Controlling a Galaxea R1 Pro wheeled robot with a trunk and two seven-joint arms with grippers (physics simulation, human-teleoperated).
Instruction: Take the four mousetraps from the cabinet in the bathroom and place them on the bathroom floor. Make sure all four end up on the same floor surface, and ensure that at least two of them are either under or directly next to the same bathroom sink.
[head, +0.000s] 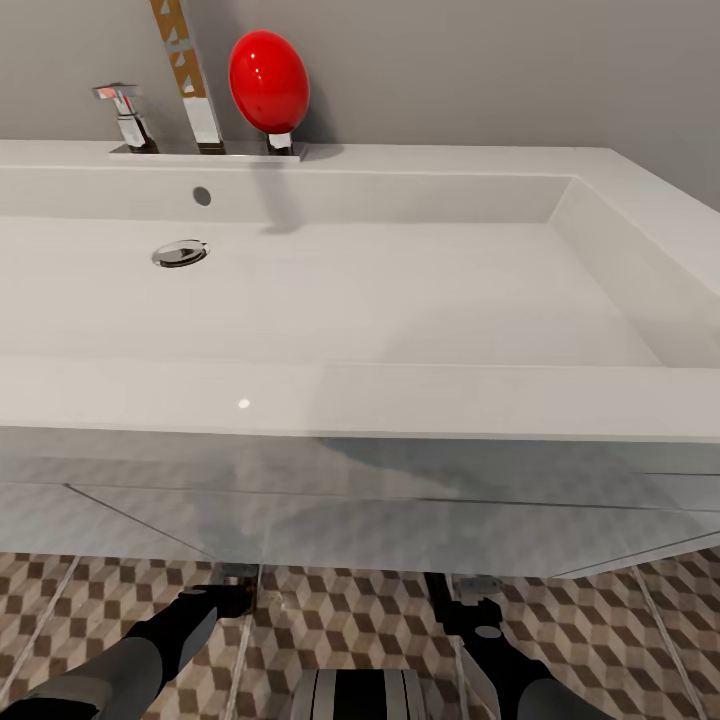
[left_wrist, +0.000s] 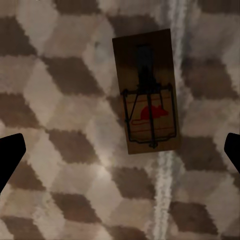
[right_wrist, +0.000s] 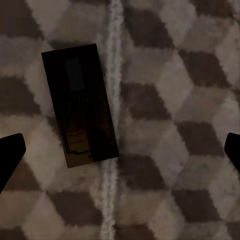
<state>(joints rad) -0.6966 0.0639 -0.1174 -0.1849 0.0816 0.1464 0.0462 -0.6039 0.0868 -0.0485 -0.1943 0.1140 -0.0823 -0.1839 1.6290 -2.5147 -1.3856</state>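
**Two traps down beside the sink**

Head view: wide white sink (head: 330, 290) across most of the frame, chrome tap (head: 190, 80) and red egg-shaped object (head: 268, 80) at upper left, drain (head: 180, 253) left of centre. White vanity (head: 360, 525) under the basin, patterned floor (head: 350, 620) along the bottom edge. Left gripper (head: 222, 600) at lower left and right gripper (head: 470, 612) at lower right, both low, close to the vanity front; finger spread hard to judge from here.

Left wrist view: one mousetrap (left_wrist: 147, 92) flat on the tiles, upper centre-right of the frame, face up with wire bar and red mark showing, lying partly over a pale grout line. Dark fingertips (left_wrist: 10, 155) at the far left and right edges, wide apart, holding nothing, well clear of the trap.

Right wrist view: second mousetrap (right_wrist: 80, 105) flat on the tiles at centre-left, in deep shadow, just beside a grout line. Fingertips (right_wrist: 10, 157) again at both frame edges, spread wide, empty.

Step in hand, by judgement: release of a pair of traps next to the sink, apparently done. Likely next: lift both arms straight up without nudging either board, back away from the vanity, then return to the cabinet for any traps remaining. Count of traps already placed elsewhere: cannot tell.
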